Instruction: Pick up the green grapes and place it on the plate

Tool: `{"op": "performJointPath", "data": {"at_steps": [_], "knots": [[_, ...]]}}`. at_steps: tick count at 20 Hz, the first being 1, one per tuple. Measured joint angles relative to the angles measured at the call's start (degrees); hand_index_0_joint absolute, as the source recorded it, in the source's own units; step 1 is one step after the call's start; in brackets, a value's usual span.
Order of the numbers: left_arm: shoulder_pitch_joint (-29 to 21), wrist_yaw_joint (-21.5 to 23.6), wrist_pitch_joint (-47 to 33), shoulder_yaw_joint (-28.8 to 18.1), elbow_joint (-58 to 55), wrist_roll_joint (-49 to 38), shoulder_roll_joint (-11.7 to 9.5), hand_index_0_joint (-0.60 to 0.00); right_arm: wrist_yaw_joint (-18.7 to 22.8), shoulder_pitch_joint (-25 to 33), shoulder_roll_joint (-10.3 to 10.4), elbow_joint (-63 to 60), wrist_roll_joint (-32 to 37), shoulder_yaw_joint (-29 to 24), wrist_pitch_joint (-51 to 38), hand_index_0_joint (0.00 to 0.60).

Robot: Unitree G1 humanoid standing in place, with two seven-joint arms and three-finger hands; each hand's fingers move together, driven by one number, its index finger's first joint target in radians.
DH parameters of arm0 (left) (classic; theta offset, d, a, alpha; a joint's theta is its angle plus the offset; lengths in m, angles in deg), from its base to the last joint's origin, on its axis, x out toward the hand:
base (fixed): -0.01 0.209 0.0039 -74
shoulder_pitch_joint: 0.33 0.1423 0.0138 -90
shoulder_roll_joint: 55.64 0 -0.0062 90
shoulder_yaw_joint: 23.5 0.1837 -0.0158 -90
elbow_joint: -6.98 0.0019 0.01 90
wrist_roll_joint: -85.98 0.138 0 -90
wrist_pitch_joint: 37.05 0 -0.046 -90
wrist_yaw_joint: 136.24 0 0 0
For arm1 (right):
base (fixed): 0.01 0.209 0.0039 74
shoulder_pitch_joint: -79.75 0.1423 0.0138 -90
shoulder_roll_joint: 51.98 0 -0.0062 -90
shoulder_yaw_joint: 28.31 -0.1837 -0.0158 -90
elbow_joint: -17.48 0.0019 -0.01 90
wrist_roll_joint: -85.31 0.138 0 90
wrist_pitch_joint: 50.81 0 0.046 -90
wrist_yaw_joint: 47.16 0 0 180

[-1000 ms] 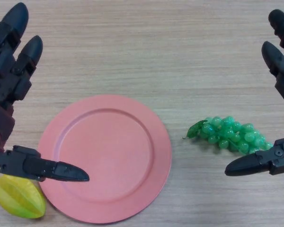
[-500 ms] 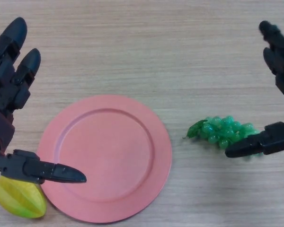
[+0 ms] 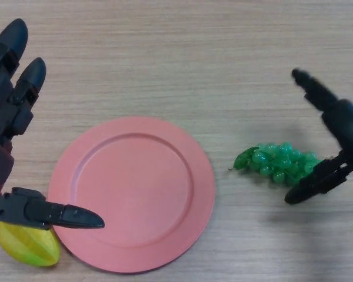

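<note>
A bunch of green grapes (image 3: 277,163) lies on the wooden table, right of a round pink plate (image 3: 132,191). My right hand (image 3: 341,126) is open above the right end of the bunch, its thumb (image 3: 312,185) low beside the grapes and its fingers spread above them. It holds nothing. My left hand (image 3: 9,117) is open at the left edge, its thumb (image 3: 59,216) reaching over the plate's left rim.
A yellow-green starfruit (image 3: 28,248) lies at the bottom left, next to the plate and under my left thumb. The wooden table (image 3: 182,59) stretches beyond the plate.
My right hand has moved left and down towards the grapes, its thumb now over the bunch's right end. The left hand shifted slightly. The grapes have not moved.
</note>
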Motion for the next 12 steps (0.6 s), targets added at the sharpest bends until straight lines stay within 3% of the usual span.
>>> {"op": "performJointPath", "data": {"at_steps": [3, 5, 6, 7, 8, 10, 12], "knots": [[0.03, -0.01, -0.03, -0.10, 0.13, -1.50, 0.00, 0.000, 0.09, 2.68, 0.12, -8.33, -5.36, 1.25, -5.04, 0.000], [0.08, -0.02, -0.74, -0.78, 0.73, -1.99, 0.00, 0.000, 0.18, 3.70, 0.17, -11.30, -6.23, 1.28, -6.23, 0.201], [0.10, -0.01, -0.75, -1.74, 0.79, -1.98, 0.00, 0.000, 0.32, 3.96, 0.17, -12.40, -7.49, 1.28, -7.28, 0.350], [0.12, 0.00, -0.87, -2.06, 0.81, -1.98, 0.00, 0.000, 0.36, 4.11, 0.12, -13.36, -8.73, 1.28, -8.28, 0.451], [0.27, -0.04, -1.11, -2.01, 0.86, -1.99, 0.00, 0.000, 0.52, 4.78, 0.02, -15.97, -11.14, 1.32, -10.60, 0.591], [0.76, -0.16, -1.93, -2.00, 0.98, -1.98, 0.03, 0.000, 1.79, 5.31, -0.75, -17.54, -17.36, 1.70, -14.78, 0.600], [1.37, -0.27, -2.53, -2.09, 0.98, -2.03, 0.08, 0.000, 1.95, 5.36, -0.77, -17.52, -17.69, 1.70, -14.90, 0.600]]}}
